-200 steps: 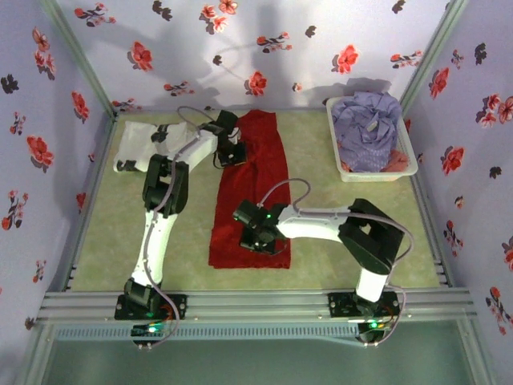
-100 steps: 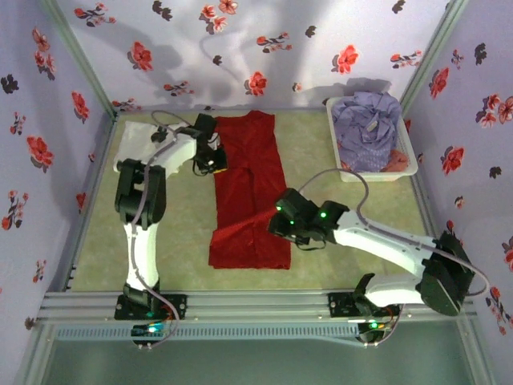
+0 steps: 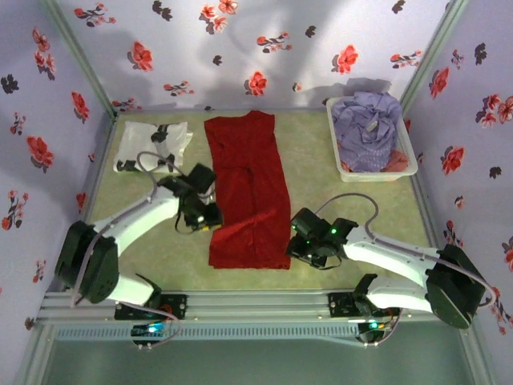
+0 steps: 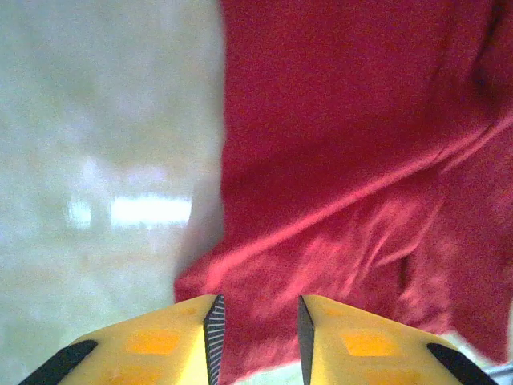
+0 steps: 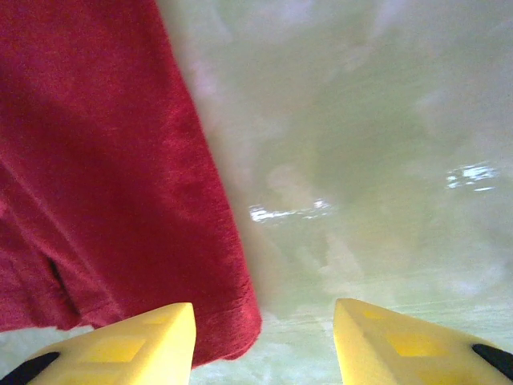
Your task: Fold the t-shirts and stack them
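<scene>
One white basket (image 3: 369, 175), lavender t-shirt (image 3: 365, 128) heaped inside, perhaps reddish cloth (image 3: 398, 163) too

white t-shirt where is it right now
The white t-shirt lies at the table's far left corner in the top view, left of the red t-shirt.

Tabletop (image 3: 337, 200) was pale green, slightly glossy, with light glare showing on it in both wrist views. Three items sat directly on it:
- Red shirt (image 3: 248, 192): lay flat as a long strip down the middle, running from the far edge toward the near edge. It was creased and wider at the near end, and its side edges sat flush on the surface with bare tabletop on both sides.
- White shirt (image 3: 148, 144): a folded bundle with black print in the far left corner, apart from the red one.
- Basket (image 3: 333, 128): white plastic, far right corner, close to the right wall, well apart from both shirts.
</scene>
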`<state>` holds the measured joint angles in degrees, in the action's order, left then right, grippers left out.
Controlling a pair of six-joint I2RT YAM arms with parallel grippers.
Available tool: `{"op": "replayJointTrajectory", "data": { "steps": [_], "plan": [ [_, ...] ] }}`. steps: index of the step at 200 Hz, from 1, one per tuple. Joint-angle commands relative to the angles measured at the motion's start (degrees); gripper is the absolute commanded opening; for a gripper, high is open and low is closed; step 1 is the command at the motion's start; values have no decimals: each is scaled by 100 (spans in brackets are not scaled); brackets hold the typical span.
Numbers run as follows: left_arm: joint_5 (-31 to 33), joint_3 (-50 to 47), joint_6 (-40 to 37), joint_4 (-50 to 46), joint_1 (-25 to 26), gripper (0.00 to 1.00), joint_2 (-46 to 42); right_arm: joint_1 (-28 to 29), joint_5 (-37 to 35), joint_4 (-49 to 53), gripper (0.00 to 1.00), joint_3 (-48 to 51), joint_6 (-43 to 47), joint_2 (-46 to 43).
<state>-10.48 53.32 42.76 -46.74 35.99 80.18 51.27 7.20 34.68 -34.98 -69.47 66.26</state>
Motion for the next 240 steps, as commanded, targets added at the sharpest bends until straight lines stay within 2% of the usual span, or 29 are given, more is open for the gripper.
{"op": "replayJointTrajectory", "data": {
  "steps": [1,35,66,93,135,151,171,216,229,240],
  "plan": [
    [110,-578,879,-345,376,35,-583,-11,193,-193,50,108,30,-65],
    [150,-1173,1403,-75,667,36,-1045,-11,364,-595,50,324,70,-110],
    [-58,-1505,1572,489,868,37,-801,-11,613,-857,50,343,193,142],
    [73,-1529,1562,578,1006,37,-488,-11,703,-1034,49,378,121,398],
    [37,-1774,1725,1210,1029,33,-377,-6,826,-1220,47,378,110,752],
    [-109,-1854,1843,1618,1051,28,-219,-7,844,-1227,45,327,158,886],
    [-113,-1947,1933,1884,1109,20,-51,-7,878,-1257,39,219,248,1112],
    [131,-1815,2028,1522,1421,2,-300,-8,895,-843,5,-105,441,1142],
    [213,-1793,2154,1276,1555,0,-469,-11,918,-648,0,-90,431,1006],
    [280,-1790,2301,1025,1696,0,-653,9,902,-451,0,-34,386,803]
  ]
}}
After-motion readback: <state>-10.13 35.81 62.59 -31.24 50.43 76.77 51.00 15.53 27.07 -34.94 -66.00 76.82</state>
